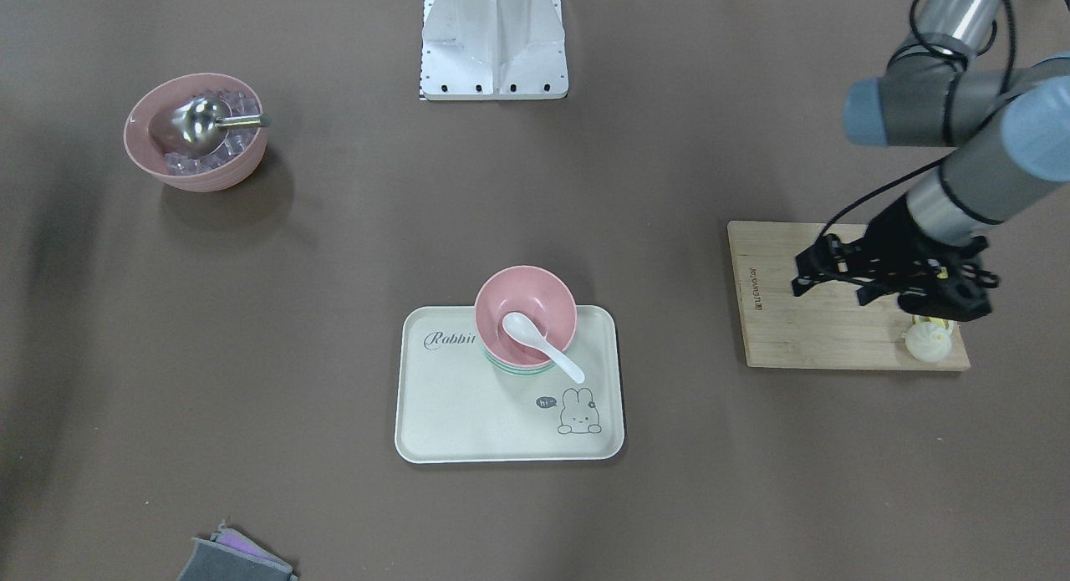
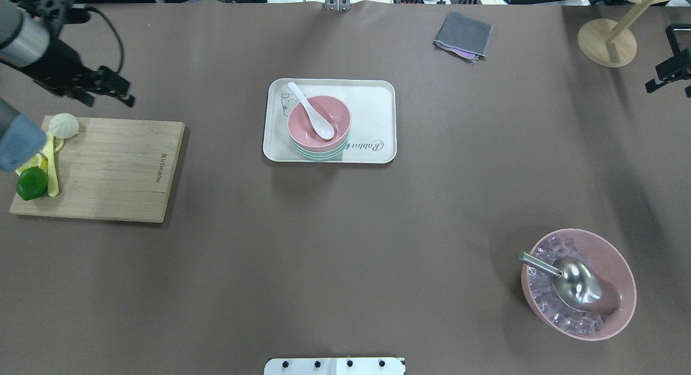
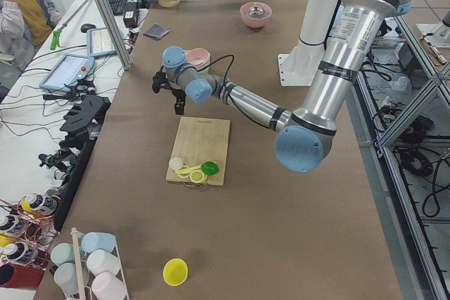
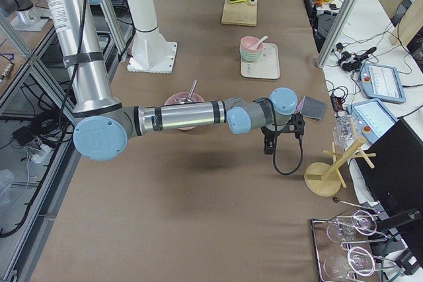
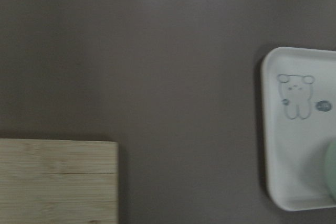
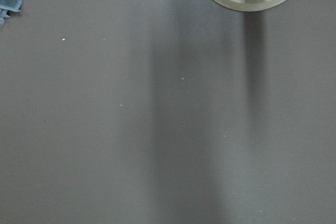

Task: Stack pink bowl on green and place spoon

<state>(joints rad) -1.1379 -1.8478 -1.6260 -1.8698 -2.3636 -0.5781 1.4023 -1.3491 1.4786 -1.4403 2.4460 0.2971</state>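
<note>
My left gripper (image 1: pixel 832 290) hangs over the near end of the cutting board (image 1: pixel 802 334), fingers apart and holding nothing. My right gripper (image 2: pixel 666 75) sits at the far right edge of the overhead view, near the base of the wooden stand (image 2: pixel 607 42). Its fingers also look apart and empty, though the frame cuts it off.

The pink bowl (image 1: pixel 547 295) rests nested on the green bowl (image 1: pixel 520 369), of which only a thin rim shows beneath, and both stand on the tray (image 1: pixel 451 414). The spoon (image 1: pixel 543 349) lies with its scoop inside the pink bowl and its handle leaning out over the rim towards the rabbit drawing.

I judge the stacking and the spoon placement done, so what remains is to stay clear. To do that well, I would keep both arms high and well away from the tray and avoid sweeping across it. That overhanging handle would tip out at a light knock. The larger pink bowl of ice (image 1: pixel 244 165) is no part of this.
</note>
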